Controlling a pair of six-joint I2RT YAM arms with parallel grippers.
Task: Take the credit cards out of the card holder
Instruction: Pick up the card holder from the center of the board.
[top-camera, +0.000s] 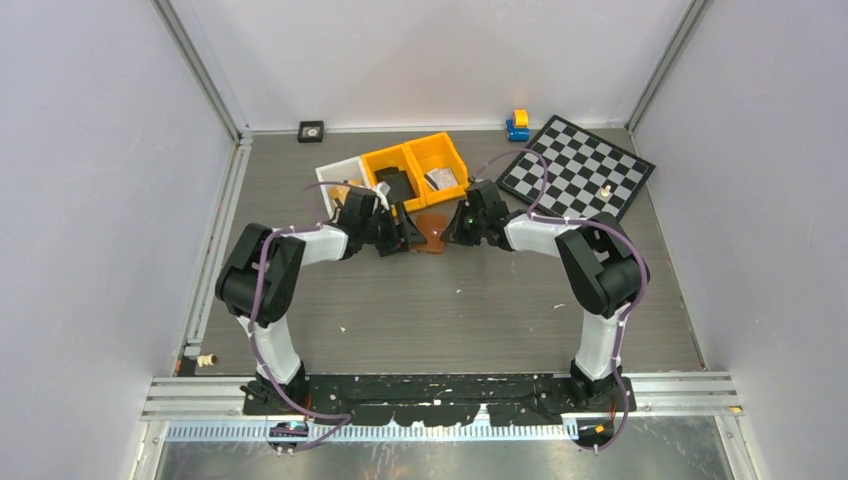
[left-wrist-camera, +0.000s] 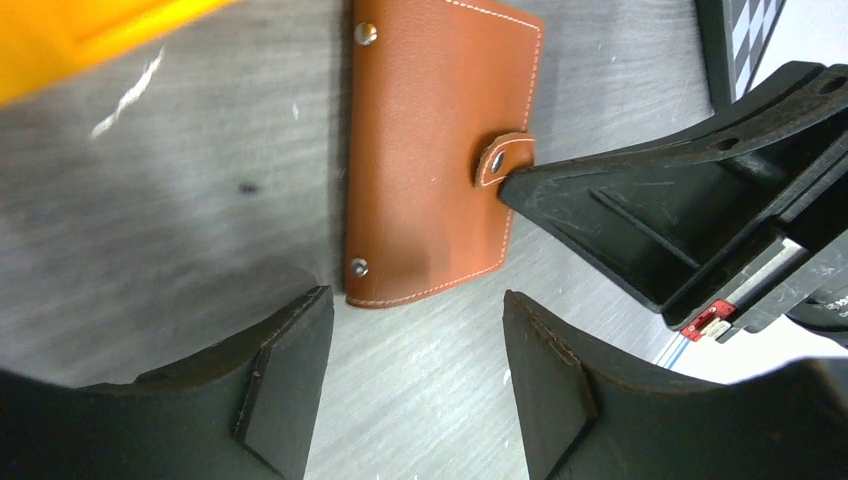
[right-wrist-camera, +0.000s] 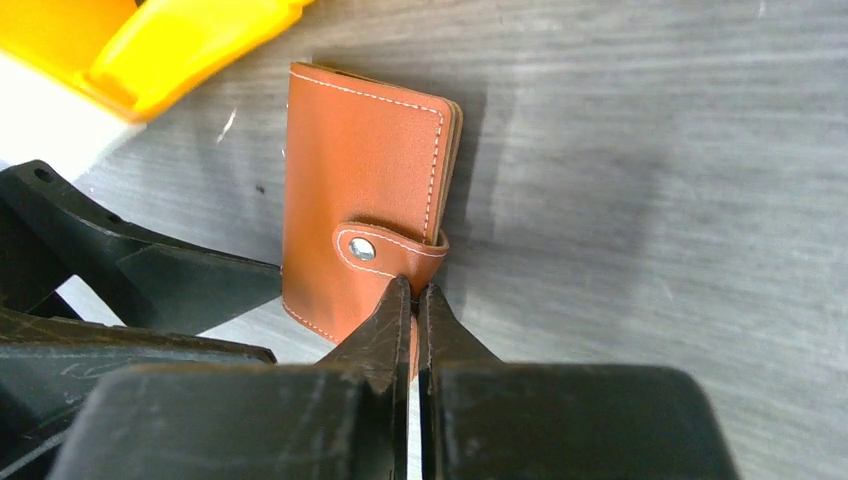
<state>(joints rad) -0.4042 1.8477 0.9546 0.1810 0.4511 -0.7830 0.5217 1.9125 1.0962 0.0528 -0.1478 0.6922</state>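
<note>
What we see on the grey table (top-camera: 450, 300)
At the back we find orange bins (top-camera: 409, 152) beside a white bin (top-camera: 336, 167), a chessboard (top-camera: 575, 170) to the right, a blue-and-yellow toy (top-camera: 518, 124) and a small black square (top-camera: 311, 131).

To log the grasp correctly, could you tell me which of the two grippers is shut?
The right gripper: its jaws are together at the snap strap of the card holder; the left gripper stands open, short of it.
</note>
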